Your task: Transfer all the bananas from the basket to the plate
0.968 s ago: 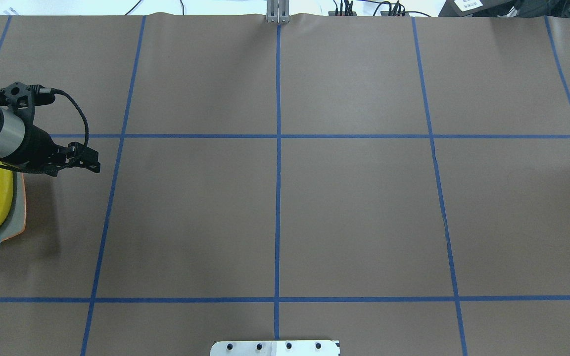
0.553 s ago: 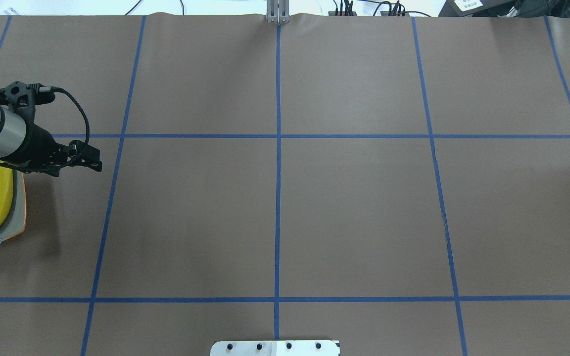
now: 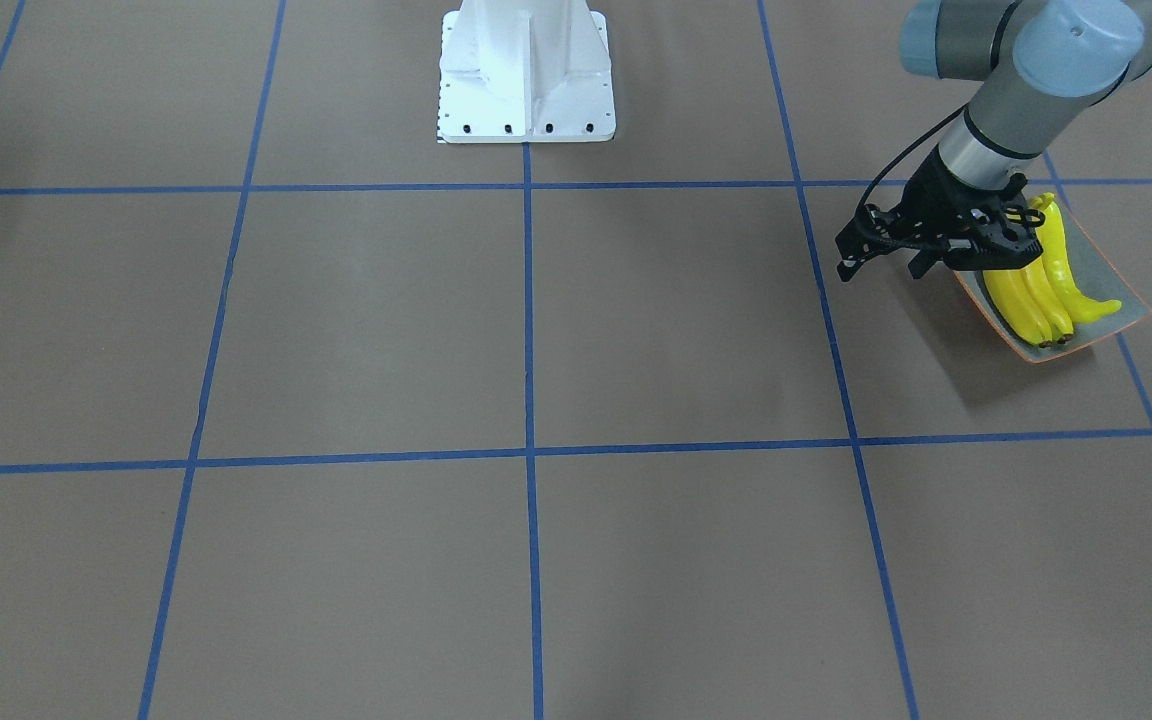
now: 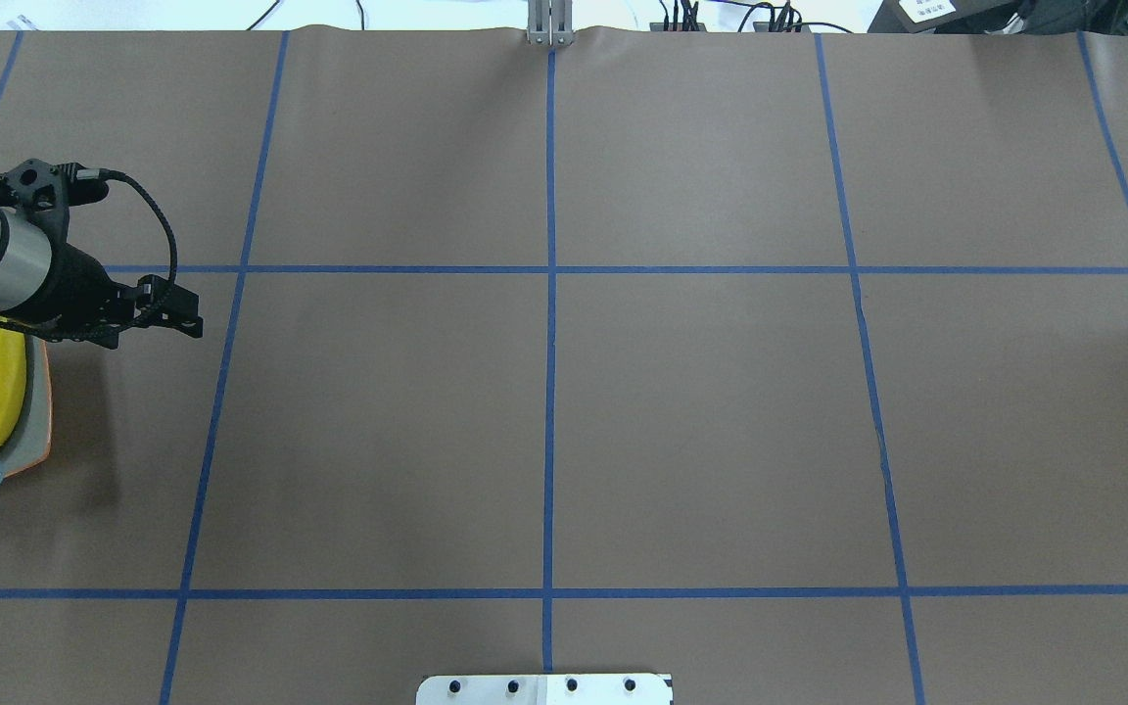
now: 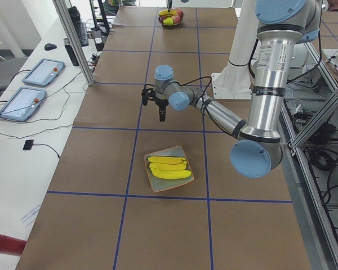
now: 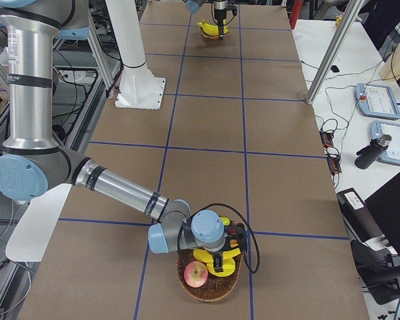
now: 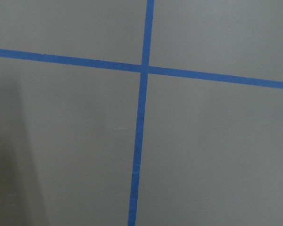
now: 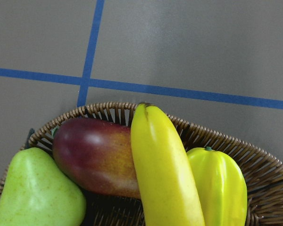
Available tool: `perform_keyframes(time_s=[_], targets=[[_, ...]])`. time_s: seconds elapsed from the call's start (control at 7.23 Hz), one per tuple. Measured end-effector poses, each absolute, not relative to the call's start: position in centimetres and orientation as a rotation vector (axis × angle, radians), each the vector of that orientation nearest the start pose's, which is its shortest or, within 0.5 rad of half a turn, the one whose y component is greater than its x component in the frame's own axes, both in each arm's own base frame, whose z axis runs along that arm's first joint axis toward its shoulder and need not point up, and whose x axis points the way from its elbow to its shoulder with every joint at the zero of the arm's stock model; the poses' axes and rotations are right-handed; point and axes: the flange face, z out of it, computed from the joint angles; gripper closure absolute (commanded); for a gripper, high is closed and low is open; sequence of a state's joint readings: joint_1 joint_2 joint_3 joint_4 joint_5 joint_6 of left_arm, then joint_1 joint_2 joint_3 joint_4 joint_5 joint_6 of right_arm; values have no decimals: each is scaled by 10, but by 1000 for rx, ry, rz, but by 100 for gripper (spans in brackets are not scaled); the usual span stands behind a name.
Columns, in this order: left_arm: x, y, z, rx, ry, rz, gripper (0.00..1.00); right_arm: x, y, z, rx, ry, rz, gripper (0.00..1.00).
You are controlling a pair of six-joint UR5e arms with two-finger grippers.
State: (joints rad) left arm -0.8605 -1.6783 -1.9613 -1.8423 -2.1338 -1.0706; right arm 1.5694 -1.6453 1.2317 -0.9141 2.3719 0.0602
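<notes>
Easing a shade toward 3 o'clock off the square grey-green plate of yellow bananas, the left gripper shows fingers carrying nothing, gap unclear, while one banana remains in the wicker basket.

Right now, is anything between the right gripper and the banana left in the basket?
Nothing visible does. The banana lies uncovered on top, between a mango and a ribbed yellow fruit. The right gripper hangs over the basket; whether it touches the banana I cannot tell.
</notes>
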Motion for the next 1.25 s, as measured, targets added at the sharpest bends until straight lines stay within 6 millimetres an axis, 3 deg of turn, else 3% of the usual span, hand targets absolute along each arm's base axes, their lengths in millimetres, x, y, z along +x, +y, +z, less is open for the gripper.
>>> perform_keyframes(time_s=[0.55,0.69,0.97,1.11,1.25], targets=[[277,-447,389,64,912,-123,0,61,-439,797,192,-797,-47,21],[277,-447,389,68,911,-124,0,61,-438,799,188,-797,-45,41],[276,-448,388,71,911,-126,0,61,-437,802,180,-798,-38,47],[276,-448,388,72,911,-126,0,61,-437,803,177,-798,-33,64],[276,-448,388,72,910,-127,0,61,-437,803,174,-799,-30,100]])
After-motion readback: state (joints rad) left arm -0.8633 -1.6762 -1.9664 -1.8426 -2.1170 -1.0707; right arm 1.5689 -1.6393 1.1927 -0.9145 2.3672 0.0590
